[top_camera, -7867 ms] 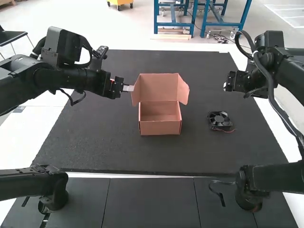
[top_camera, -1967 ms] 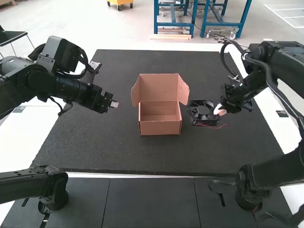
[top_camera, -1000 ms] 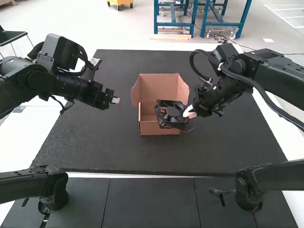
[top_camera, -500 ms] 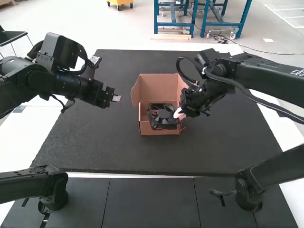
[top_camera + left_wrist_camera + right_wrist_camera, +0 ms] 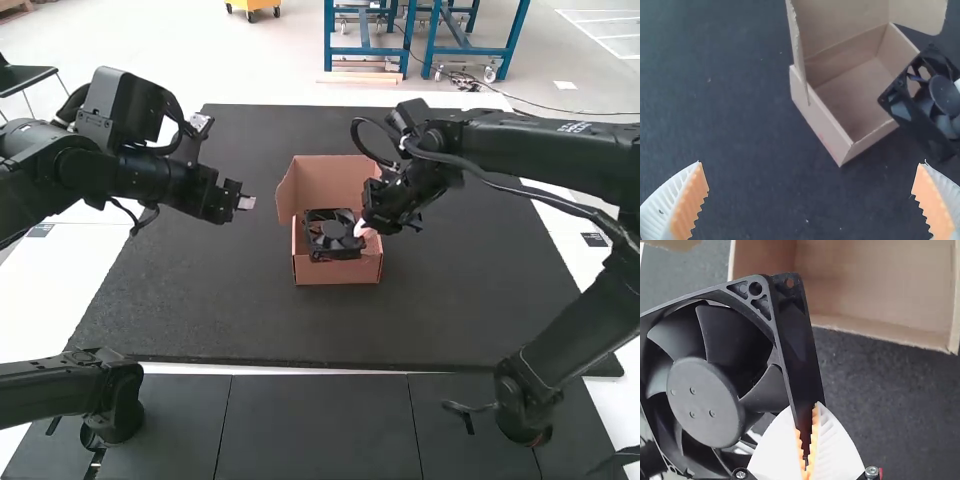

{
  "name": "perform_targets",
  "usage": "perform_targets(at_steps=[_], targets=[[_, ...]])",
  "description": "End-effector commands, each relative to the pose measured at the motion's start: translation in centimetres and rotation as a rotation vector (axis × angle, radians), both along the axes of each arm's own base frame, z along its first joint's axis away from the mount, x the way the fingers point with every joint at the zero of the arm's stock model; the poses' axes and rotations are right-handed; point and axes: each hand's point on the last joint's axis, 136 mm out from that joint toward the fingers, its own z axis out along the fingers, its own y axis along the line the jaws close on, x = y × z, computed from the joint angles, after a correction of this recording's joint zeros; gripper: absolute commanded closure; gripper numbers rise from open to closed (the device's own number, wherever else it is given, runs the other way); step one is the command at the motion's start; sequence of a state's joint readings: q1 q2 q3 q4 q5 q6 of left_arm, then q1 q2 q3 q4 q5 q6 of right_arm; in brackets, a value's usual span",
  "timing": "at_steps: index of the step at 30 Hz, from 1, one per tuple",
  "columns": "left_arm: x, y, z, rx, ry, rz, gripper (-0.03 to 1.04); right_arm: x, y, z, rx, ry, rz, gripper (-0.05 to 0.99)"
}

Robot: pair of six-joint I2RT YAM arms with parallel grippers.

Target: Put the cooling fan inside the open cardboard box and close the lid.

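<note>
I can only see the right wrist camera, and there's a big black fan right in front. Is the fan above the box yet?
Observer: Not yet. In the high view the cooling fan, pinched by the right gripper, hangs on edge just in front of the cardboard box, not over its opening.
Operator: Is the lid open?
Observer: Yes, the lid stands upright behind the opening.
Operator: Where's the other arm?
Observer: The left gripper hovers open over the mat, left of the box, touching nothing.

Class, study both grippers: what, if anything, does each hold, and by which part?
The right gripper pinches the cooling fan by the thin side wall of its black frame. The left gripper is open and holds nothing.
</note>
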State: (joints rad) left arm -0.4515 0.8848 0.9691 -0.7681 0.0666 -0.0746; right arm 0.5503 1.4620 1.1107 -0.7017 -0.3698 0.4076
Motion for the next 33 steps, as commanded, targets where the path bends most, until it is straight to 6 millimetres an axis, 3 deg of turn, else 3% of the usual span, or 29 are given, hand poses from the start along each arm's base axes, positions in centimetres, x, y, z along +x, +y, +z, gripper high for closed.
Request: perform_targets(at_steps=[1,12,24,33], targets=[[0.2,0.3,0.0,0.005,-0.014,0.009,0.05,1.0,1.7,1.1,0.004,-0.054,0.026,0.96],[0.4,0.2,0.3,-0.002,-0.028,0.011,0.05,3.6,3.2,0.8,-0.02,-0.064,-0.056,0.96],[0.5,0.1,0.6,-0.007,-0.037,0.007,0.05,6.0,0.8,-0.7,-0.037,-0.025,-0.171,0.96],[0.5,0.0,0.7,-0.013,-0.039,0.008,0.05,7.1,0.4,-1.7,-0.046,-0.021,-0.184,0.96]])
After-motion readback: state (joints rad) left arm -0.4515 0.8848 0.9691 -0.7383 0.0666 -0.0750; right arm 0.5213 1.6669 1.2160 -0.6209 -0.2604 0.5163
